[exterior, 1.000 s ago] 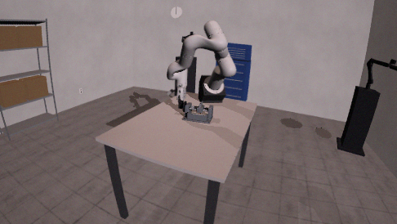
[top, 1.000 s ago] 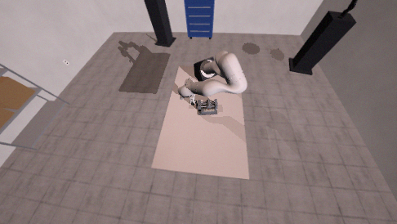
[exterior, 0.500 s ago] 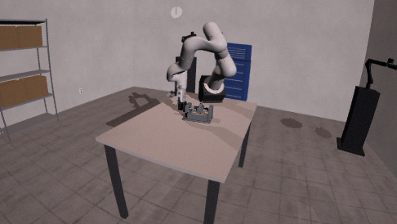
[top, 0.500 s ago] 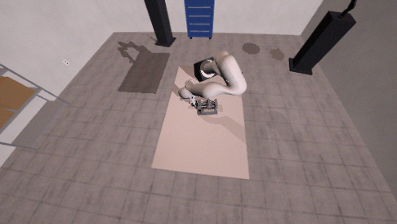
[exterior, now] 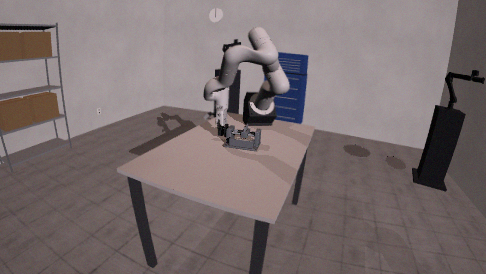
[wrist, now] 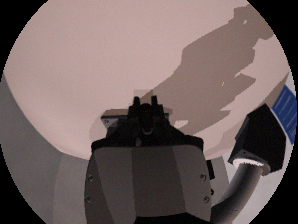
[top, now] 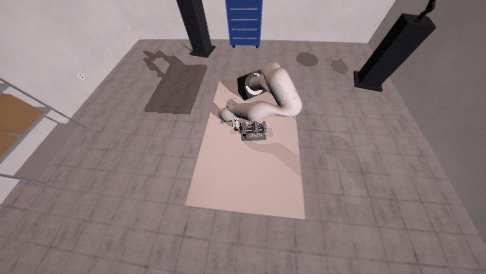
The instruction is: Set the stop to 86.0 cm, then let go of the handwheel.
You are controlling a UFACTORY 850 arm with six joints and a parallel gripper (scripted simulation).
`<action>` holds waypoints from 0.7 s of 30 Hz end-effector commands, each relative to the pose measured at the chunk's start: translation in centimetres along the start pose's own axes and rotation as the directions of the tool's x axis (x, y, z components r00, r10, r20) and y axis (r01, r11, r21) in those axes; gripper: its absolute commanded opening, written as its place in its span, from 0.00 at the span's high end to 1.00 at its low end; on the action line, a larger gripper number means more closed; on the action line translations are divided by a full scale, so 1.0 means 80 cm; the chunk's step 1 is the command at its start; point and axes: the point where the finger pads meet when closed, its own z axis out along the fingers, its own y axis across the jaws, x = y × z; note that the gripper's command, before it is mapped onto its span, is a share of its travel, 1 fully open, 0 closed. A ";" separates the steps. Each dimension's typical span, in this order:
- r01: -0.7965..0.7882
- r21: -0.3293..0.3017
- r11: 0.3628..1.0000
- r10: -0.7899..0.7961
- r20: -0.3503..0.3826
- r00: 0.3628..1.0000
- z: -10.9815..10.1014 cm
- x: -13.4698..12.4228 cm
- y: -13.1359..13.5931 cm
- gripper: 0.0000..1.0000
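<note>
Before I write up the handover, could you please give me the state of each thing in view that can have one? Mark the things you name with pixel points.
Tool (top: 236,127) (exterior: 222,131) (wrist: 145,103): fingers close together; grip unclear.
Arm (top: 286,92) (exterior: 278,80) (wrist: 242,187): bent, reaching over the table.
Stop fixture (top: 254,137) (exterior: 242,143) (wrist: 111,119): on the table; setting unreadable.
Blue cabinet (top: 244,25) (exterior: 295,95) (wrist: 287,112): drawers appear closed.

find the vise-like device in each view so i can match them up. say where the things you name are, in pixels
top: the device (top: 254,138) sits just right of the gripper (top: 236,125), mid-picture
exterior: the device (exterior: 243,144) is just right of the gripper (exterior: 222,131), near centre
wrist: the device (wrist: 112,120) is mostly hidden behind the gripper (wrist: 145,100), left of centre
shared landmark: the blue cabinet (top: 244,25) (exterior: 295,95) (wrist: 287,112)
</note>
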 end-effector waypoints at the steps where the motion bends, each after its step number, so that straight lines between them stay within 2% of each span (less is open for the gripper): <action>1: 0.001 0.003 1.000 -0.001 0.000 1.000 0.000 0.001 -0.002 0.94; 20: 0.001 0.003 1.000 -0.001 0.000 1.000 0.000 0.001 -0.002 0.94; 21: 0.001 0.003 1.000 -0.001 0.000 1.000 0.000 0.001 -0.002 0.43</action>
